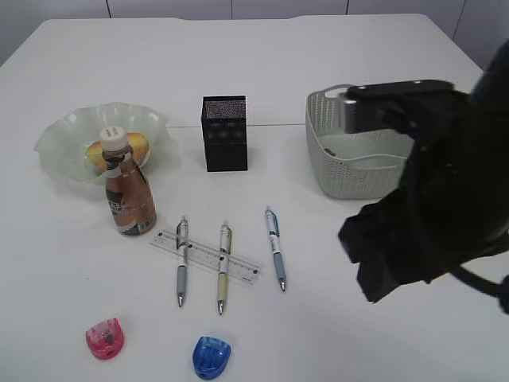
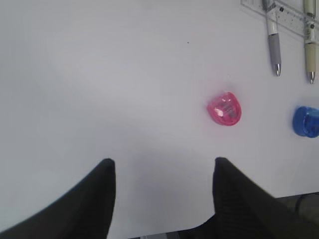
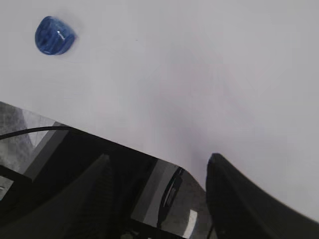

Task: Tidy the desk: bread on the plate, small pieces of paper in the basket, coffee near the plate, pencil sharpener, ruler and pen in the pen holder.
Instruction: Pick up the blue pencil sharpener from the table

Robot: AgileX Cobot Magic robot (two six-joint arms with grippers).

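The bread [image 1: 137, 145] lies on the green plate [image 1: 64, 135], partly hidden behind the coffee bottle [image 1: 127, 191], which stands at the plate's front edge. The pen holder [image 1: 224, 133] stands mid-desk. No paper scrap shows inside the basket [image 1: 350, 155]. Three pens [image 1: 275, 247] lie in front; two of them lie across the ruler [image 1: 208, 256]. A pink sharpener [image 1: 105, 338] and a blue sharpener [image 1: 211, 356] sit near the front edge. My left gripper [image 2: 162, 162] is open and empty, left of the pink sharpener [image 2: 225, 108]. My right gripper [image 3: 159, 158] is open and empty over the desk's front edge.
The white desk [image 1: 318, 64] reaches far back. My right arm [image 1: 429, 199] hangs in front of the basket's right side and hides it. In the right wrist view the blue sharpener [image 3: 55, 36] lies at upper left, and dark floor shows below the desk edge.
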